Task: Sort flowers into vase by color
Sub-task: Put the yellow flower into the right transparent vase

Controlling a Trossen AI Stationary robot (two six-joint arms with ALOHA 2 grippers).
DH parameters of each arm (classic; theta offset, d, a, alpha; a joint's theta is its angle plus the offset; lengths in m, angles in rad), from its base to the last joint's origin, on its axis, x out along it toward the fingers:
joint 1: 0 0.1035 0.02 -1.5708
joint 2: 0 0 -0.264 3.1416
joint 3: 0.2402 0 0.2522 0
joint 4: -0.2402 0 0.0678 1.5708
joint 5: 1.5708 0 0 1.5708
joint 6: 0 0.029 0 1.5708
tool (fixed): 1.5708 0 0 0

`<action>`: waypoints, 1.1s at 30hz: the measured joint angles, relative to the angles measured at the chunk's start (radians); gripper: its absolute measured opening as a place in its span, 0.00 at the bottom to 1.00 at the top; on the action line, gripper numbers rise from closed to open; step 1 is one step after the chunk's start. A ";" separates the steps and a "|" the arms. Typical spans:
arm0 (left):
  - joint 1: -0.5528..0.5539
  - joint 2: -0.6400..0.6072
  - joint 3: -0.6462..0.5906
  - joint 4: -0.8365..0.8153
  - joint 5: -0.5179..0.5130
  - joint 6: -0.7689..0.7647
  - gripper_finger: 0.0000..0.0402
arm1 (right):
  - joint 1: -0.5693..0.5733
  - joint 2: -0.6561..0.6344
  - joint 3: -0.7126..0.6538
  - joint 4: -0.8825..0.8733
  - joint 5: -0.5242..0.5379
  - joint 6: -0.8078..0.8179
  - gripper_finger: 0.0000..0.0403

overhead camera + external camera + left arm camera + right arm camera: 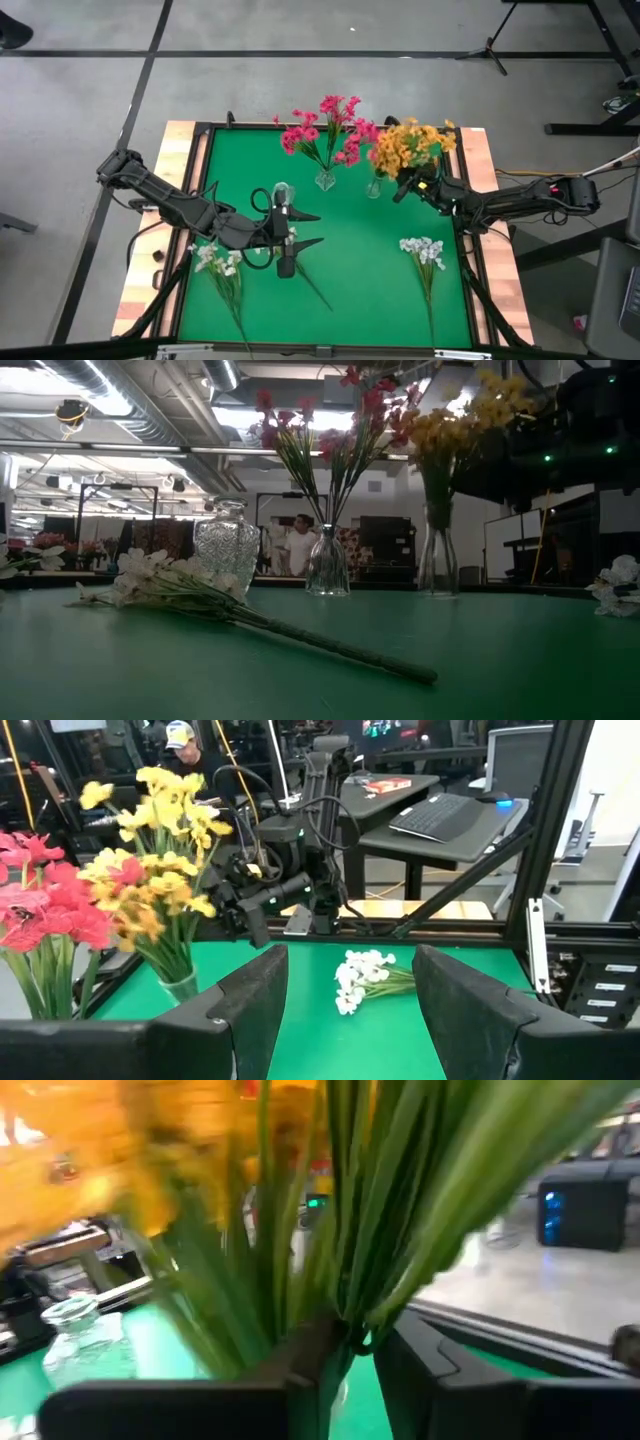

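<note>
A: Starting nearest us, we are looking at loose white flowers (165, 582) lying on the green mat (360, 250), stems flat, and more white ones (422, 250) on the far side near the right arm.

B: And the left gripper (300, 229) is hovering mid-table with its jaws wide, holding nothing, right by the empty cut-glass vase (226, 545).

A: Farther back, the pink flowers (325, 125) are standing in their vase (327, 565). Beside them the yellow flowers (412, 143) are sitting in theirs (438, 560).

B: That is where the right gripper (355, 1342) is working. Its jaws are standing narrowly apart around the yellow stems, and we cannot tell whether they are pinching or already letting go.

A: We are judging this as the release. To do it well, we should be spreading the jaws fully before backing off, so no stem is dragged out.

B: And pulling away level and slowly, since that slim vase looks easy to tip.
</note>
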 joint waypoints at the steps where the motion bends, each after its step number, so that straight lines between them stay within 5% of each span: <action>1: 0.001 0.000 0.000 0.000 0.000 0.000 0.53 | 0.000 0.001 0.000 0.000 -0.014 0.007 0.18; 12: 0.020 0.000 0.000 0.000 -0.001 -0.002 0.53 | 0.000 0.001 0.038 -0.020 -0.078 -0.024 0.28; 21: 0.020 0.000 0.000 0.000 -0.001 -0.024 0.53 | 0.000 -0.003 0.113 -0.235 -0.069 -0.017 0.39; 33: 0.020 0.000 0.000 0.000 -0.023 -0.026 0.53 | 0.001 -0.187 0.129 -0.446 -0.069 -0.011 0.62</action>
